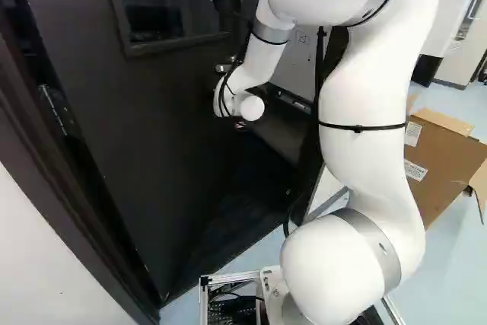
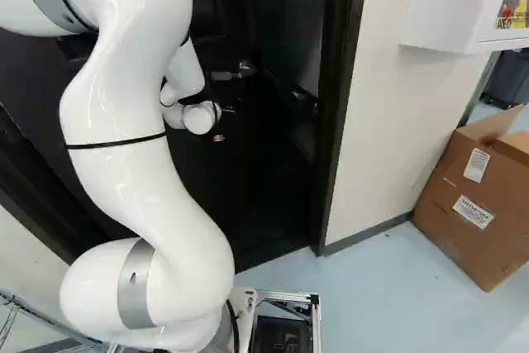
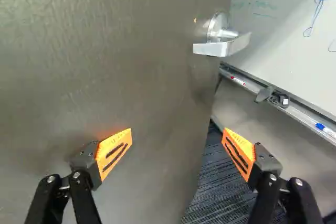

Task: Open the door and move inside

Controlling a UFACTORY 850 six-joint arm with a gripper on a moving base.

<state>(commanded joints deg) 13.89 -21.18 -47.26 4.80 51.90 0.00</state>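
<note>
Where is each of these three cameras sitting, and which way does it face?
Left base view: on the base, behind the arm and to its left, facing ahead, slightly down, at a partly open door; the arm stands right of middle.
Right base view: behind the arm and to its right, facing the same way; the arm stands left of middle.
Wrist view: on the arm's wrist, looking along the open tool at the door and its handle; two fingers show.
Shared: both base views show the same cardboard box.

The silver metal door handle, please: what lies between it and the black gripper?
In the wrist view, the dark door's bare face lies between handle and gripper.
</note>
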